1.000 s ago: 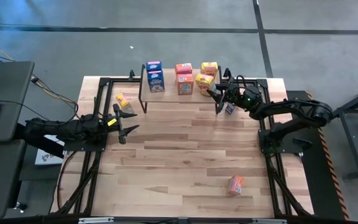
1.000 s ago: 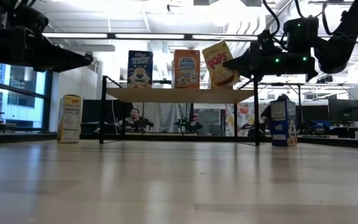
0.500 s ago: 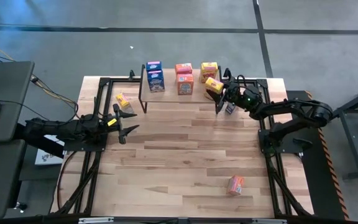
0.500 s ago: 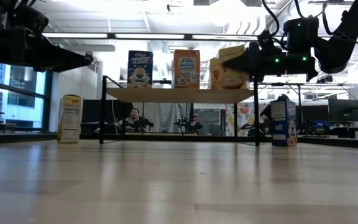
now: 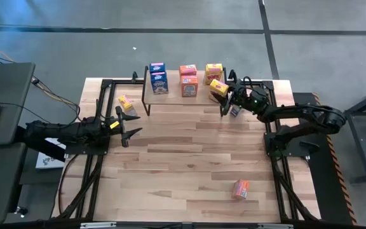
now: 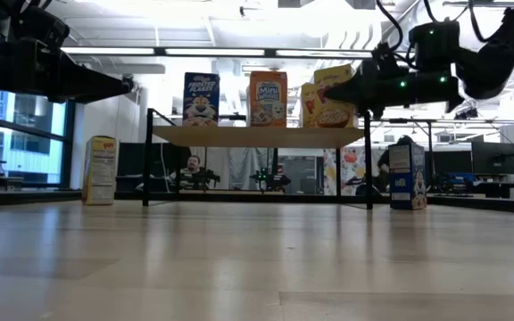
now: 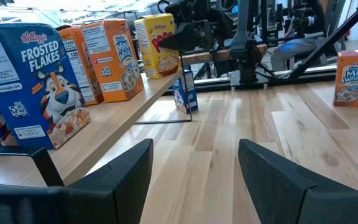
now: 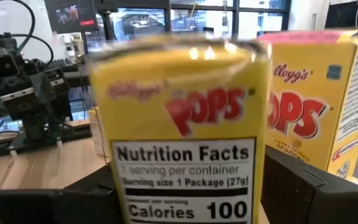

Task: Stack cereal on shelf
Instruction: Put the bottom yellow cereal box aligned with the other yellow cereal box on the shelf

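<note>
Two yellow boxes fill the right wrist view; the nearer yellow box [image 8: 182, 130] is between the right gripper's fingers, which flank it closely, though contact is unclear. It stands upright at the shelf [image 5: 176, 95] end, beside another yellow box [image 5: 213, 69]. Away from the shelf, the left gripper [image 5: 131, 124] hangs spread and empty.

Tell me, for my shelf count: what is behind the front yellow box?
Another yellow box stands behind the front yellow box on the shelf. The right gripper hides the shelf under it.
</note>
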You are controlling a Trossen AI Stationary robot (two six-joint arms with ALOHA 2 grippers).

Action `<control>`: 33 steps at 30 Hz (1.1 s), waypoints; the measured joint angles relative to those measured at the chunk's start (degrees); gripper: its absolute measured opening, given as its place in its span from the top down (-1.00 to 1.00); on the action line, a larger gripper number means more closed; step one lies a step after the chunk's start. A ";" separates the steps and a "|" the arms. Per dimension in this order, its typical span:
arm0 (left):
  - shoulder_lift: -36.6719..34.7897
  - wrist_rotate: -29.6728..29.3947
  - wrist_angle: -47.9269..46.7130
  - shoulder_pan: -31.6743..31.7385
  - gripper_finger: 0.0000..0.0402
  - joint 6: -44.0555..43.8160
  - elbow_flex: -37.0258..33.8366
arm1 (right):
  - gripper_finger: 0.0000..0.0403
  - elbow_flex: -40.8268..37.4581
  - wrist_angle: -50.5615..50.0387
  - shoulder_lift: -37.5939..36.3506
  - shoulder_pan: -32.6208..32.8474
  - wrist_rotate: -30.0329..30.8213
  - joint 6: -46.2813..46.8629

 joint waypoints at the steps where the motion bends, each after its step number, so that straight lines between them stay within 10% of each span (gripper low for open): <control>1: 0.00 0.02 0.02 0.00 -0.14 0.00 0.00 | -0.22 0.00 -1.24 -1.09 0.00 -0.01 0.00; 33: 0.00 0.02 0.00 -0.02 -0.14 0.00 0.02 | -0.22 0.12 -23.11 -24.15 0.02 -0.13 0.00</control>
